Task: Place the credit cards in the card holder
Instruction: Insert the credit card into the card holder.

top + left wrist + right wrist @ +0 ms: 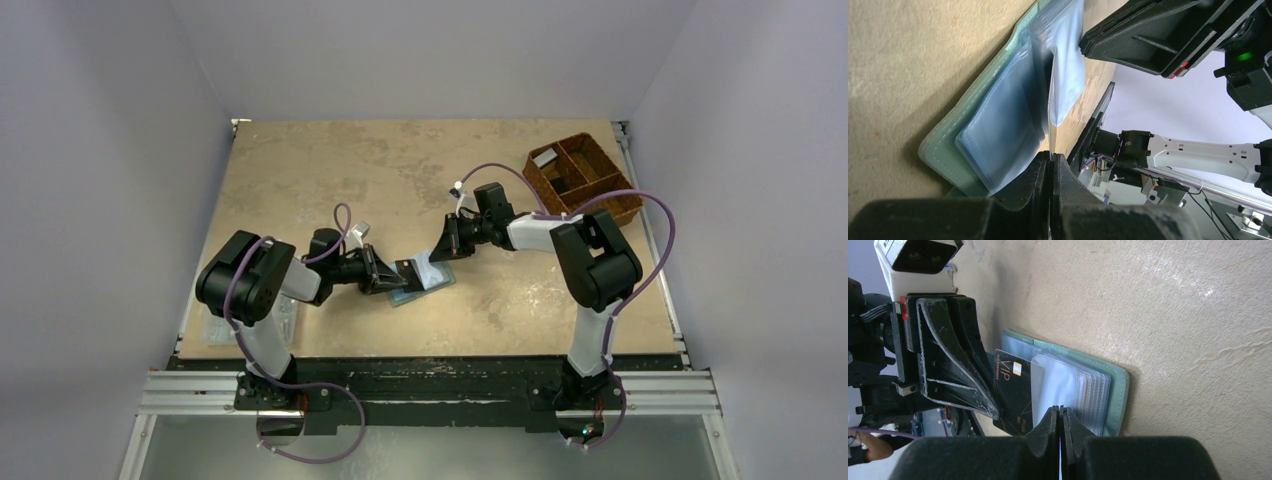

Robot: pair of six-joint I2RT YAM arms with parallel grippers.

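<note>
1 blk card, 1 open holder

"VIP" in pale lettering on the black credit card, over the card holder.

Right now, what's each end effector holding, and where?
Left end effector pinches the black VIP card by one edge; right end effector seems to pinch a clear sleeve of the card holder at its edge.
</note>
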